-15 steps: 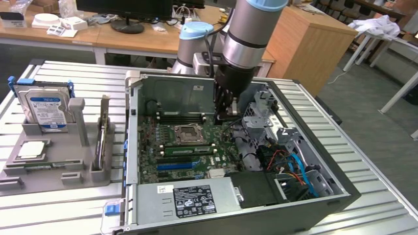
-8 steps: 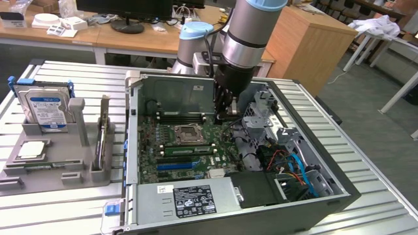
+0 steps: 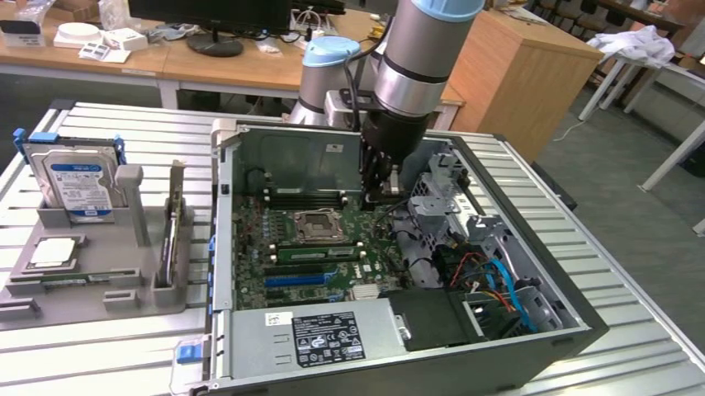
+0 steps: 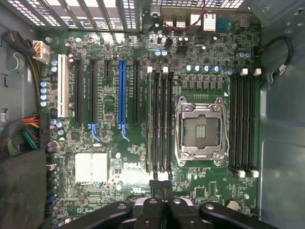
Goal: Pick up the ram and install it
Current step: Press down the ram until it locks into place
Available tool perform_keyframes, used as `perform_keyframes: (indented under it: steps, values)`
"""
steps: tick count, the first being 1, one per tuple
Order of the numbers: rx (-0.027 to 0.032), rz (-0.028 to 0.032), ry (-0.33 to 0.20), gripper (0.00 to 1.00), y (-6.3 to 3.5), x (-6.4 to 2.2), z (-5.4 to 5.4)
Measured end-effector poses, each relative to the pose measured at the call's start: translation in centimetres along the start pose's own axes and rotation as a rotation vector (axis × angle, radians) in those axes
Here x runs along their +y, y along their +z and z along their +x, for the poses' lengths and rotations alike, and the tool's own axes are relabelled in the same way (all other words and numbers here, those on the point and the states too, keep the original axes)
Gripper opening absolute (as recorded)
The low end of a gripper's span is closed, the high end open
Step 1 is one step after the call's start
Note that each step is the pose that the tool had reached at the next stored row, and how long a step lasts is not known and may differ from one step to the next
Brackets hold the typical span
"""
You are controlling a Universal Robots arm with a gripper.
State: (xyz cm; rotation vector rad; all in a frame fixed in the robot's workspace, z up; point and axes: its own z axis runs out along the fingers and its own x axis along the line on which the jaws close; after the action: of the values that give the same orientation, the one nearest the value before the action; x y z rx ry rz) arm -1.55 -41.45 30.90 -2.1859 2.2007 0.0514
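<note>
The ram [image 3: 319,253] is a slim green stick standing in a memory slot just in front of the CPU socket [image 3: 315,223] on the motherboard inside the open computer case. In the wrist view the ram [image 4: 151,119] sits in the outermost slot of the bank beside the CPU socket [image 4: 200,128]. My gripper [image 3: 381,195] hangs above the board, past one end of that slot bank and apart from the ram. Its black fingertips [image 4: 157,187] are pressed together with nothing between them, so the gripper [image 4: 162,187] is shut and empty.
The case walls [image 3: 226,206] surround the board. A drive cage [image 3: 441,198] and cable bundle [image 3: 496,285] lie on the exterior view's right. A grey tray [image 3: 94,280] on the exterior view's left holds a hard drive [image 3: 75,186], an expansion card [image 3: 171,235] and a CPU [image 3: 53,252].
</note>
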Motion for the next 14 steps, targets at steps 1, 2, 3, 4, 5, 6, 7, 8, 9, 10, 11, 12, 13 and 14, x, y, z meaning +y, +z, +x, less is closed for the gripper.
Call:
perform_keyframes:
  steps: [1, 2, 3, 4, 5, 6, 7, 8, 9, 10, 11, 12, 13, 14]
  values:
    - [0.0002, 0.0000, 0.000, 0.11, 0.02, 0.00, 0.00]
    - [0.0002, 0.0000, 0.000, 0.11, 0.01, 0.00, 0.00]
    - [0.0002, -0.0001, 0.000, 0.11, 0.02, 0.00, 0.00]
    - [0.0001, 0.0000, 0.000, 0.11, 0.02, 0.00, 0.01]
    - [0.0001, 0.0000, 0.000, 0.11, 0.02, 0.00, 0.01]
    - [0.0000, 0.0001, 0.000, 0.11, 0.03, 0.00, 0.00]
    - [0.0000, 0.0001, 0.000, 0.11, 0.03, -0.01, 0.00]
    - [0.0000, 0.0001, 0.000, 0.11, 0.03, -0.07, 0.01]
    - [-0.0001, 0.0001, 0.000, 0.11, 0.03, -0.16, 0.00]
    - [-0.0001, 0.0000, 0.000, 0.11, 0.03, -0.26, 0.00]
    - [-0.0001, 0.0000, 0.000, 0.11, 0.03, -0.35, 0.00]
    - [0.0000, 0.0000, 0.000, 0.11, 0.03, -0.45, 0.00]
    - [0.0000, 0.0000, 0.000, 0.11, 0.04, -0.54, 0.00]
    - [0.0000, 0.0000, 0.000, 0.11, 0.04, -0.61, 0.00]
